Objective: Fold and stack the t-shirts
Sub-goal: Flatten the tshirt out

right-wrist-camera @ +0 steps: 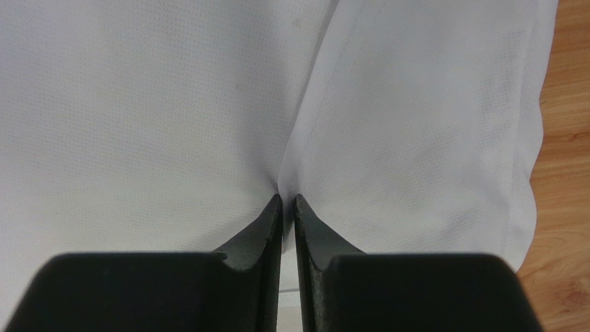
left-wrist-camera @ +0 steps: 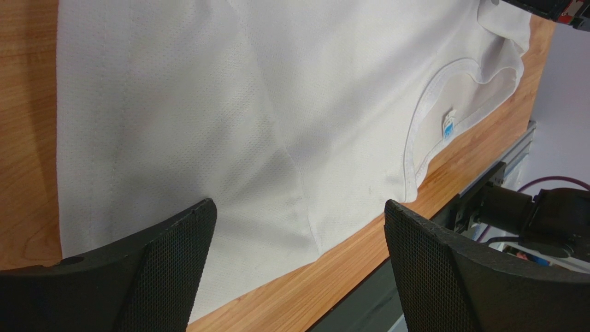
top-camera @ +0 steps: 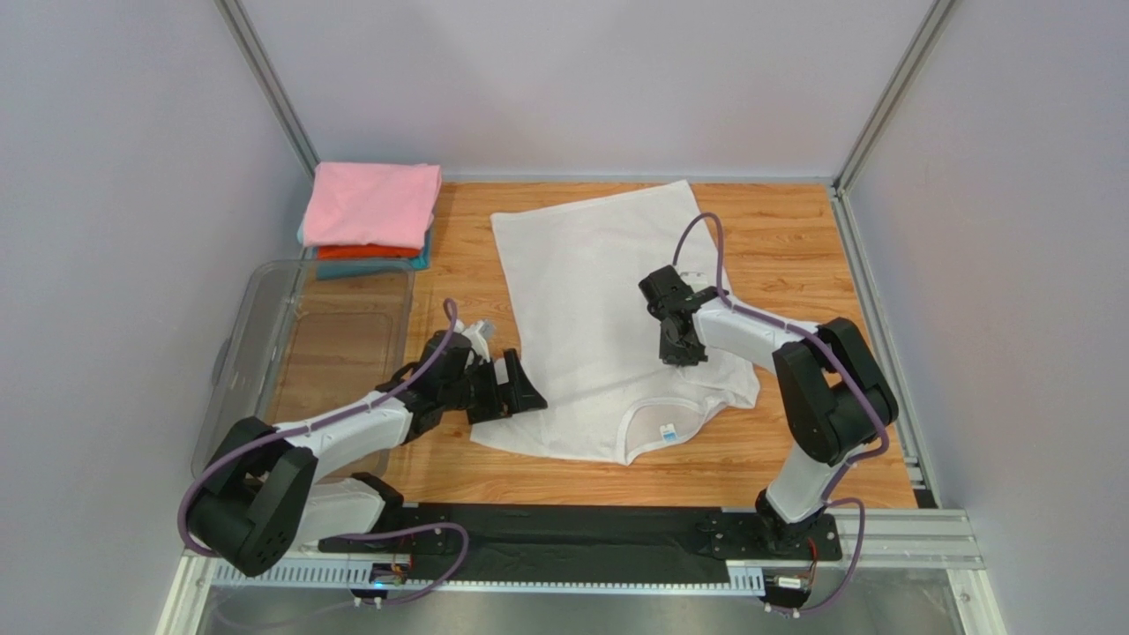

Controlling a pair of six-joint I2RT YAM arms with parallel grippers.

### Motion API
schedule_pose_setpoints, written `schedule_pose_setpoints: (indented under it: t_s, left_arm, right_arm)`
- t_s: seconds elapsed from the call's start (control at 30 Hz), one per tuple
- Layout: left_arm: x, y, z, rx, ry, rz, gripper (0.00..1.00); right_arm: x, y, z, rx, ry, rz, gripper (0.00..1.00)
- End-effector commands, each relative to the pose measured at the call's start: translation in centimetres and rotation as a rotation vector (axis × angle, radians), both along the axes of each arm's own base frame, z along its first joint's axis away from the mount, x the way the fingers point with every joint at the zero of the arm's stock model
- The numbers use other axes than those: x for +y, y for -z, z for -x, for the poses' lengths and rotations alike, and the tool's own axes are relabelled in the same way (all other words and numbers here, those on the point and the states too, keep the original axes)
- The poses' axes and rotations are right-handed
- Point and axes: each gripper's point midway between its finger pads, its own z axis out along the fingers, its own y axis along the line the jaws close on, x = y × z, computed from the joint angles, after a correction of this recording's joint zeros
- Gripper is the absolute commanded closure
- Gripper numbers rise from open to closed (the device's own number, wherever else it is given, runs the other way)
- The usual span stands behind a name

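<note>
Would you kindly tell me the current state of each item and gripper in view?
white t-shirt: spread flat, neck label showing.
pink t-shirt: folded, topmost.
orange-red t-shirt: folded, under pink.
teal t-shirt: folded, lowest.
left gripper: open over white t-shirt's corner.
right gripper: shut on white t-shirt.

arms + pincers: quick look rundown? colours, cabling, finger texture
The left arm and right arm have white links and bulky black joint housings. A lavender cable loops loosely along each. The left pincer and right pincer are all black; fingers are wedge-shaped, with finely dotted, mesh-textured inner faces. No markings or sleeves visible.
</note>
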Motion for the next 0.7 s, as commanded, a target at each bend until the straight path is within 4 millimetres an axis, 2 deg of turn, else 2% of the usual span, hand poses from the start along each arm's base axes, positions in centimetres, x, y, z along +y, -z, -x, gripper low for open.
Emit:
schedule_pose_setpoints:
  t_s: [0.0, 0.2, 0.3, 0.47, 0.67]
  left_arm:
    - [1.9, 3.5, 2.0, 0.088, 0.005, -0.115, 0.01]
    - [2.1, 3.9, 2.2, 0.104, 0.000, -0.124, 0.01]
    - [2.4, 4.1, 2.2, 0.101, -0.009, -0.137, 0.01]
    - [2.6, 3.9, 2.2, 0.095, -0.015, -0.142, 0.01]
    - [3.0, 3.9, 2.5, 0.087, -0.011, -0.155, 0.01]
  right_arm:
    - [-0.7, -1.4, 0.2, -0.042, 0.027, -0.006, 0.88]
    - [-0.9, -2.6, 0.6, -0.065, 0.012, -0.029, 0.91]
    - [-1.5, -3.1, 0.5, -0.077, 0.027, -0.028, 1.00]
    - [-1.9, -2.8, 0.4, -0.075, 0.025, -0.036, 1.00]
    - [-6.3, -4.2, -0.5, -0.116, 0.139, 0.033, 1.00]
